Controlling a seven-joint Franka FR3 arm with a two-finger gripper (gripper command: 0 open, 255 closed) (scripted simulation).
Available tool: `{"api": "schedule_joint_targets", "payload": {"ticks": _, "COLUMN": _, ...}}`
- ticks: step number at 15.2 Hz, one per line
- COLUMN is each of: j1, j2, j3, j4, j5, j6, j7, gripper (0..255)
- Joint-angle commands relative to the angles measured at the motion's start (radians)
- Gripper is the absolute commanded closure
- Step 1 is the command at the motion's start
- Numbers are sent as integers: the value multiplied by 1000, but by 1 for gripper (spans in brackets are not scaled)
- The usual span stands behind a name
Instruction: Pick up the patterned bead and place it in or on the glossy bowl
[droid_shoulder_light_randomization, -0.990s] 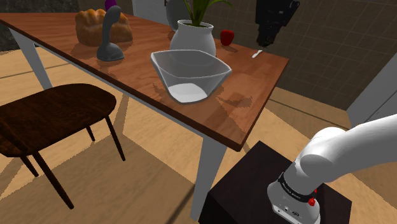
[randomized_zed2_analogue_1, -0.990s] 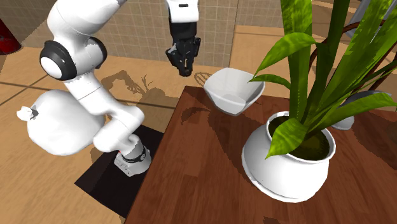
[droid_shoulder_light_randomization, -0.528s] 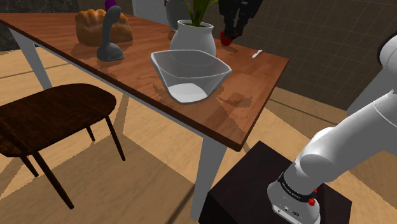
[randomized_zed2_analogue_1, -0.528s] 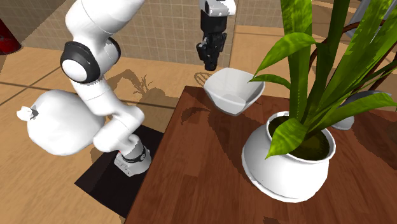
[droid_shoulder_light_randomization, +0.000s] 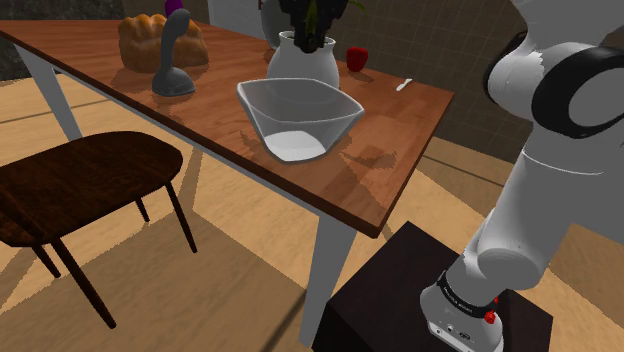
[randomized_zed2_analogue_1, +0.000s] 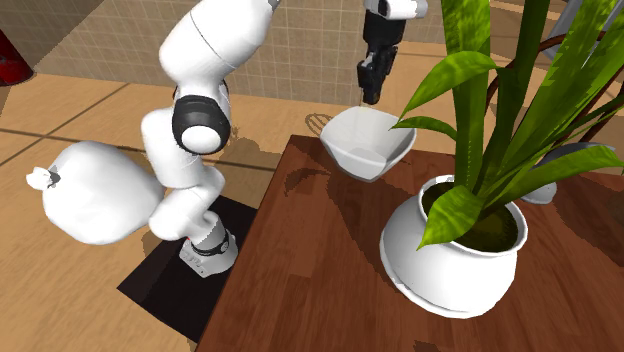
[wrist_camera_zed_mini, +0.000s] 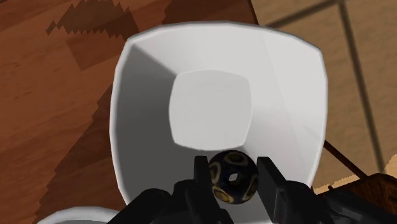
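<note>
Your all-black two-finger gripper (wrist_camera_zed_mini: 231, 163) hung above the glossy white square-sided bowl (wrist_camera_zed_mini: 143, 108), fingers clasping the dark, gold-ringed patterned bead (wrist_camera_zed_mini: 233, 180); placed there, evidently, so a release would land it inside.

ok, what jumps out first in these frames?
The black gripper hangs over the white bowl at the corner of the wooden table. It is clasping a dark bead with gold rings between its fingers. The other eye-catcher is the big potted plant, close up at the second exterior view's right, beside the bowl.
</note>
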Motion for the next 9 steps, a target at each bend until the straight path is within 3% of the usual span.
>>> {"api": "schedule_joint_targets", "payload": {"ticks": 1, "j1": -11, "j2": -13, "j3": -3, "j4": -45, "j5": 13, "j6": 34, "j7": 0, "gripper": 255}}
{"api": "schedule_joint_targets", "payload": {"ticks": 9, "j1": -84, "j2": -170, "j3": -42, "j4": -357, "j5": 113, "j6": 215, "j7": -57, "gripper": 255}}
